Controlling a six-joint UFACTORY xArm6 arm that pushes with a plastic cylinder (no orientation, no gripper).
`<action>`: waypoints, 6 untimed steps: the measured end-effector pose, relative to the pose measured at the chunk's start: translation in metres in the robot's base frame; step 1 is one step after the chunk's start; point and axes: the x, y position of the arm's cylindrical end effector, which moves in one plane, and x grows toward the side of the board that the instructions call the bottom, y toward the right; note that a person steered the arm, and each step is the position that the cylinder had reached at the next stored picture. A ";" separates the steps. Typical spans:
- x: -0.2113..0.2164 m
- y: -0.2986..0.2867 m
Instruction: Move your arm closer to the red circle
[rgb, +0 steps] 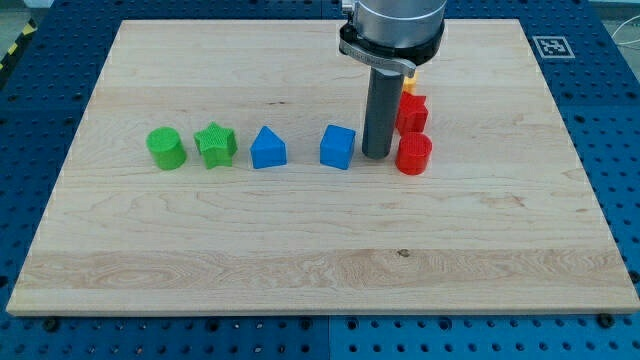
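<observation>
Pale wooden board (300, 260) on blue perforated table (40, 70), tag marker (553, 46) at corner.

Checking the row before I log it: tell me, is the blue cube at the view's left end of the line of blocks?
No, the green cylinder sits at the view's left end, while the blue cube is beside my tip.

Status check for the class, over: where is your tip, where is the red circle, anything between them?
My tip sits just left of the red circle, small gap. Blue cube on the tip's other side. Nothing between. Over.
</observation>
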 end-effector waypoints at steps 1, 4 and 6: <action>0.000 0.001; 0.006 0.005; 0.006 0.002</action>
